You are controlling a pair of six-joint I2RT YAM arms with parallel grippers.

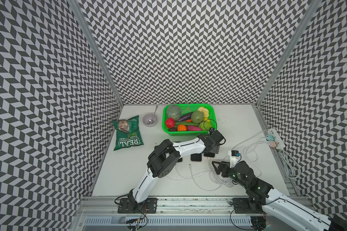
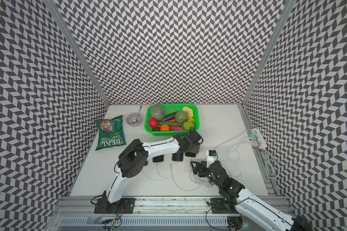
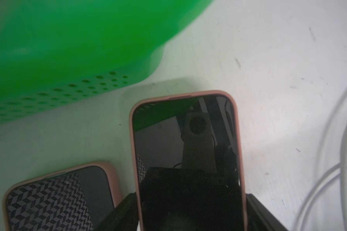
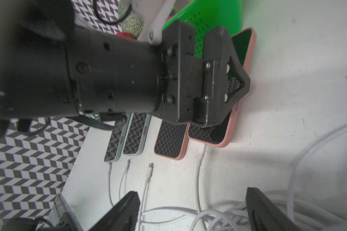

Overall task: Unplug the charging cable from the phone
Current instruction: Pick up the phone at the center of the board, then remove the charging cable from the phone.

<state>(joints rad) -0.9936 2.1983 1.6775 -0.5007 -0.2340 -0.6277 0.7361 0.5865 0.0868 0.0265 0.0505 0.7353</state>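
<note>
Several phones lie in a row on the white table. My left gripper [image 3: 190, 212] is shut on the rightmost phone [image 3: 186, 160], which has a pink case; its fingers [image 3: 118, 216] press both long sides. Both top views show this phone [image 1: 209, 154] [image 2: 190, 154] under the left gripper [image 1: 210, 150]. A white charging cable [image 4: 198, 176] is still plugged into the phone's near end [image 4: 203, 149]. My right gripper [image 4: 192, 210] [image 1: 218, 167] hovers open just in front, its fingers [image 4: 124, 212] straddling that cable and loose cable loops without touching them.
Two unplugged cable ends [image 4: 149, 170] lie before the other phones [image 4: 170, 140]. A green basket of vegetables [image 1: 188, 133] stands close behind the left gripper. A chips bag [image 1: 127, 133], a bowl with a spoon [image 1: 149, 119], a cable coil [image 1: 222, 180] and a power strip [image 1: 276, 138] are around.
</note>
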